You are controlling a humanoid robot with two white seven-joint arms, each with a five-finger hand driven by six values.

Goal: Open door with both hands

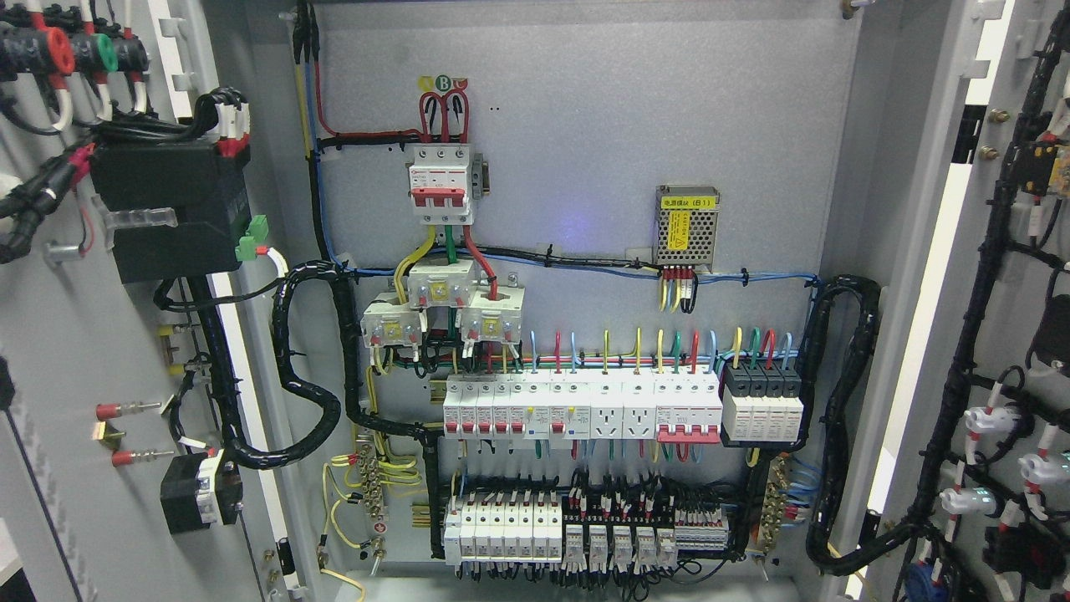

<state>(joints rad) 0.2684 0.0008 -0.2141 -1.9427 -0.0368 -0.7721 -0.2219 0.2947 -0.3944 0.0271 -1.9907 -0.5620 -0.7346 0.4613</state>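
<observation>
An electrical cabinet stands in front of me with both doors swung wide. The left door (75,351) shows its inner face with a black box, wires and plugs. The right door (1016,334) shows its inner face with black cable looms and white connectors. Between them the grey back panel (585,109) carries a red and white main breaker (440,184), a row of white breakers (577,407) and terminal blocks (568,531). Neither of my hands or arms shows in the head view.
Thick black cable bundles loop from the left door (288,368) and the right door (840,418) into the cabinet. A small meshed power supply (687,224) sits at the upper right of the panel.
</observation>
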